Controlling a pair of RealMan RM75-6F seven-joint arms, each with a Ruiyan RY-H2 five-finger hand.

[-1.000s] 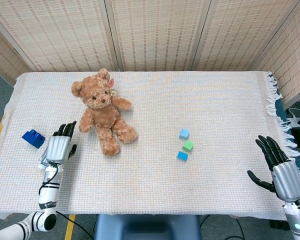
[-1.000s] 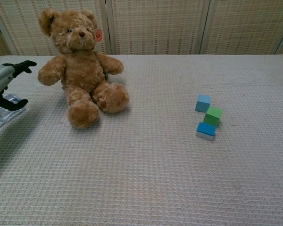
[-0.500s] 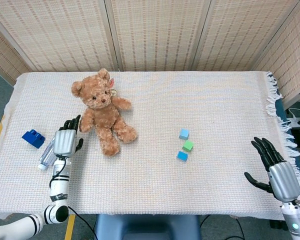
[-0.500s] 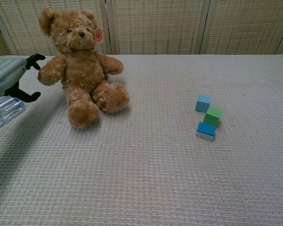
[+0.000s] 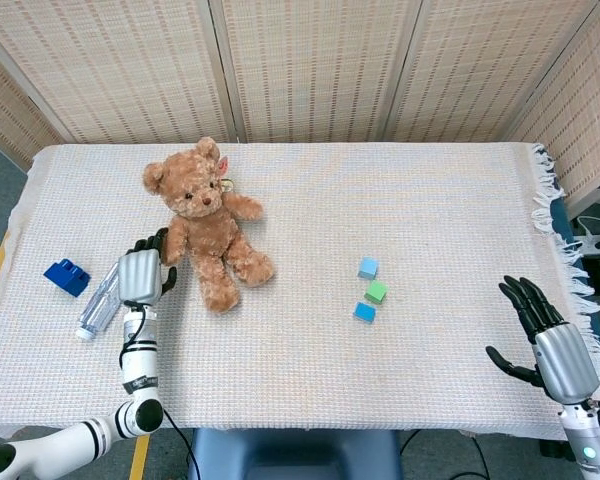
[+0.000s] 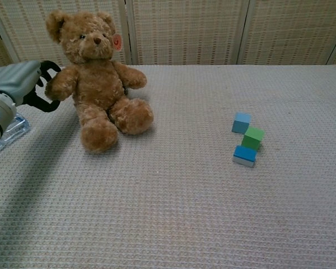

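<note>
**A:** Where is the left hand (image 5: pixel 140 276) just now?

**B:** Beside the teddy bear (image 5: pixel 205 222), its dark fingers spread and holding nothing, the tips right at the bear's near arm; I cannot tell whether they touch the plush. The bear sits toward the table's left side, leaning back, legs pointing forward.

**A:** What worries you?

**B:** The bear looks soft and light. If the hand comes in from the side without closing around the arm or body, I judge it could push the toy over or slide it across the woven cloth (image 5: pixel 310 350) instead of gripping it.

**A:** Anything near enough to be struck?

**B:** The clear plastic bottle (image 5: pixel 98 302) lies on its side just beside the wrist. A sweep of the forearm could roll it toward the blue brick (image 5: pixel 67 276) or the table edge.

**A:** And the other side?

**B:** The right hand (image 5: pixel 552 338) hovers spread and empty at the right edge, well apart from the three small cubes (image 5: pixel 369 290), so I see little risk there
</note>
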